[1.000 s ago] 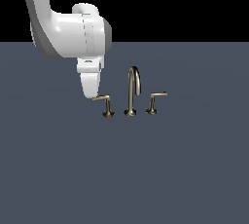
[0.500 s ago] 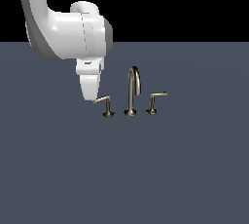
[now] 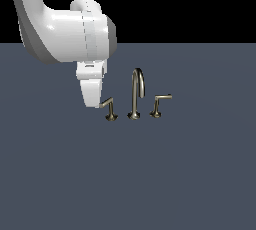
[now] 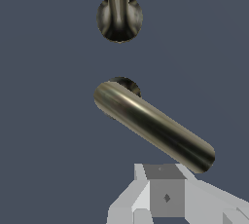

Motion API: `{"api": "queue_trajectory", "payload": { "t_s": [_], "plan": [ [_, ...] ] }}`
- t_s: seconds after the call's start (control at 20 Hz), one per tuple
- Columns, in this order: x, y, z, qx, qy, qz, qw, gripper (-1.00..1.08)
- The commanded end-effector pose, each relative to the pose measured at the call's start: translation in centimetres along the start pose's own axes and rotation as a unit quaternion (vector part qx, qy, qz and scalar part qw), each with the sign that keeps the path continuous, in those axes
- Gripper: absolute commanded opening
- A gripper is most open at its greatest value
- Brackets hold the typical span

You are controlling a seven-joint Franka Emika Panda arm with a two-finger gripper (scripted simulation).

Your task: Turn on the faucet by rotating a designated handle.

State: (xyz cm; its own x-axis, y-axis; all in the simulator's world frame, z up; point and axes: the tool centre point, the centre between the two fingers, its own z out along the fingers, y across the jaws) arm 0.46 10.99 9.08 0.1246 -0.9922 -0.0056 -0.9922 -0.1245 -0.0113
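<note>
The brass faucet has a tall gooseneck spout [image 3: 136, 93] with a lever on each side. The handle [image 3: 108, 106] stands on the exterior view's left, its thin arm jutting left and slanting down toward my gripper [image 3: 92, 102]. My white fingers look pressed together, and their tip touches the outer end of that arm. In the wrist view the handle's arm [image 4: 153, 126] is a brass bar lying diagonally over its base, with my gripper [image 4: 163, 175] right against its free end. The spout's base [image 4: 119, 19] sits beyond. Nothing is held between the fingers.
The twin lever [image 3: 159, 103] stands on the exterior view's right of the spout, its arm pointing right. All three pieces rest on a flat dark grey surface [image 3: 150, 174]. My bulky white arm [image 3: 65, 34] hangs over the left side.
My gripper has come lower and nearer to the camera. The handle's arm has swung with it, from level to slanted.
</note>
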Motion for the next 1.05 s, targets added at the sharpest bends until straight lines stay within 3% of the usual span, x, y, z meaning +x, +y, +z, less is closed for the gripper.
{"api": "queue_trajectory", "payload": {
  "t_s": [0.0,0.4,0.45,0.5,1.0],
  "plan": [
    [1.0,0.6,0.0,-0.002,0.001,0.002,1.0000,-1.00],
    [3.9,2.7,-0.1,-0.005,0.003,0.004,1.0000,-1.00],
    [3.9,2.7,-0.1,-0.005,0.003,0.004,1.0000,-1.00],
    [1.8,2.4,0.0,-0.003,-0.002,-0.010,0.9999,-1.00],
    [8.4,1.6,-0.1,-0.006,0.003,0.004,1.0000,-1.00]
  ]
}}
